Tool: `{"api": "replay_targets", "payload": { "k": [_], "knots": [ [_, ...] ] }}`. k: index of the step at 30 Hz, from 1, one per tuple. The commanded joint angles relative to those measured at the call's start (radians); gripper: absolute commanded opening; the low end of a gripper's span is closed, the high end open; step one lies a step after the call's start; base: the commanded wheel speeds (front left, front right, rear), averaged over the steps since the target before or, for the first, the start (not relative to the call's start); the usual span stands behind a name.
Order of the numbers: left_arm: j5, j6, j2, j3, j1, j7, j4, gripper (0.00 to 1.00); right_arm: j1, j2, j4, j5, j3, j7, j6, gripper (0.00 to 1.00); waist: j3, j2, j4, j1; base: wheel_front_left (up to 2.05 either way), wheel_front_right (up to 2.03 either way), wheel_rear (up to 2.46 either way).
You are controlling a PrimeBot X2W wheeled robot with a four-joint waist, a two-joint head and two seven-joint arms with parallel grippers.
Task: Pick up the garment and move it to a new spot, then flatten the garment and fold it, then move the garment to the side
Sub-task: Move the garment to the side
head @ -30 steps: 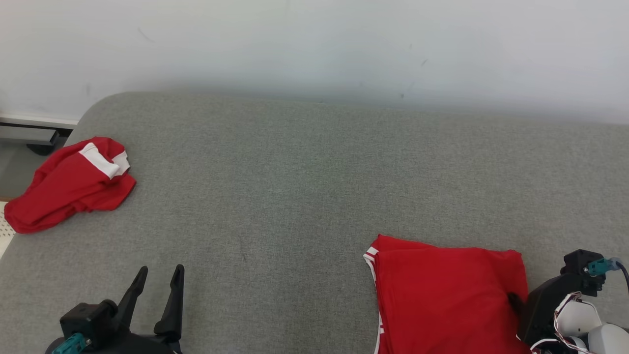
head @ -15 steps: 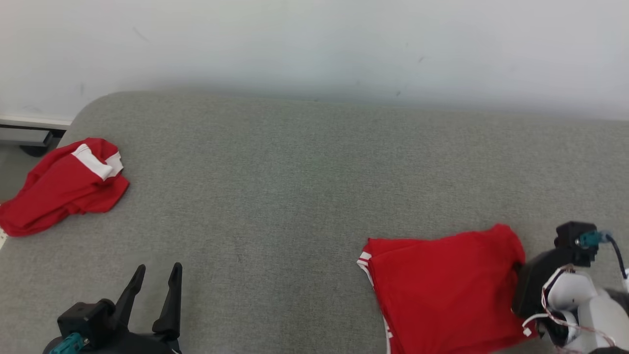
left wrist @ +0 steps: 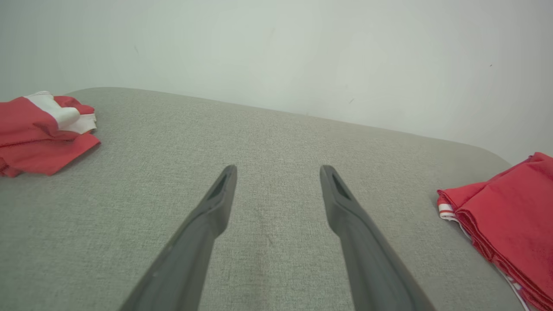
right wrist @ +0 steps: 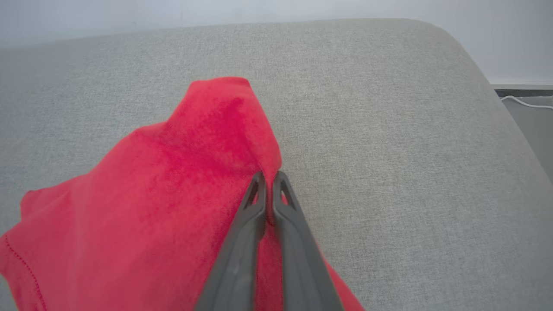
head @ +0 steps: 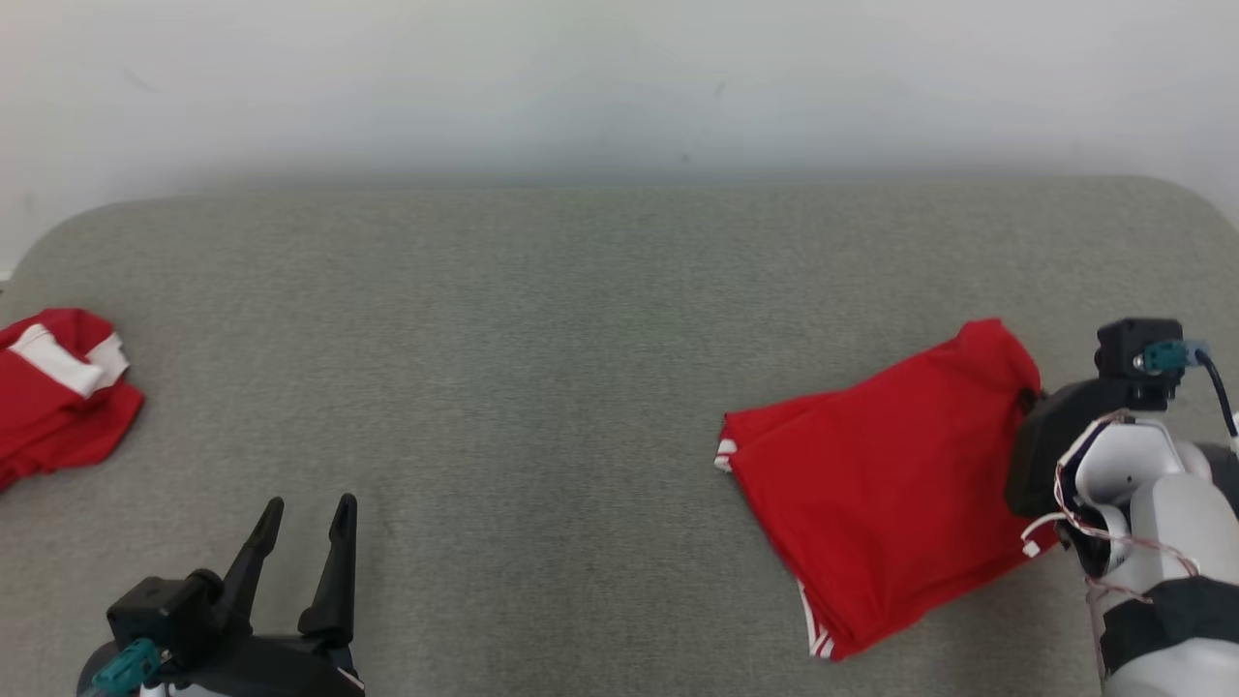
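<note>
Pinching garment's [head: 881, 474] right corner, right gripper [right wrist: 268, 176] has dragged it askew, away from cushion's [head: 581, 319] near edge; left gripper [head: 308, 505] gapes wide.

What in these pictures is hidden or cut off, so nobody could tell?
Right gripper: head view, its fingers hidden behind its own dark housing.
Folded garment: right wrist view, how many layers are pinched, hidden by bunched cloth; bottom edge cuts its near part.
Crumpled red garment: head view, left edge cuts it off; what kind it is is unclear.
</note>
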Motion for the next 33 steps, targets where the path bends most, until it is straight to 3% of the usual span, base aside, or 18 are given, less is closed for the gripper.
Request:
{"api": "replay_targets", "payload": {
  "k": [1,7,15,26,33],
  "knots": [
    [0.005,0.000,0.006,0.003,-0.017,-0.007,-0.002,1.00,-0.019,-0.007,0.001,-0.015,-0.005,-0.010,-0.001,0.00,0.022,-0.0001,-0.042,0.0000,0.00,0.00,0.00],
    [0.016,-0.003,0.017,-0.002,-0.038,-0.003,-0.006,1.00,-0.107,-0.006,0.053,-0.082,-0.038,-0.048,-0.001,0.00,0.054,-0.0001,-0.100,0.0000,0.00,0.00,0.00],
    [0.032,-0.008,0.038,-0.010,-0.069,0.015,-0.021,1.00,-0.233,-0.006,0.132,-0.182,-0.162,-0.127,-0.001,0.00,0.102,-0.0001,-0.147,0.0000,0.00,0.00,0.00],
    [0.048,-0.004,0.066,-0.029,-0.087,0.047,-0.047,1.00,-0.317,-0.082,0.193,-0.343,-0.393,-0.225,-0.001,0.00,0.136,-0.0001,-0.114,0.0000,0.00,0.00,0.00],
    [0.049,0.003,0.084,-0.029,-0.083,0.060,-0.071,1.00,-0.335,-0.138,0.222,-0.407,-0.469,-0.257,-0.001,0.00,0.152,-0.0001,-0.088,0.0000,0.00,0.00,0.00]
  ]
}}
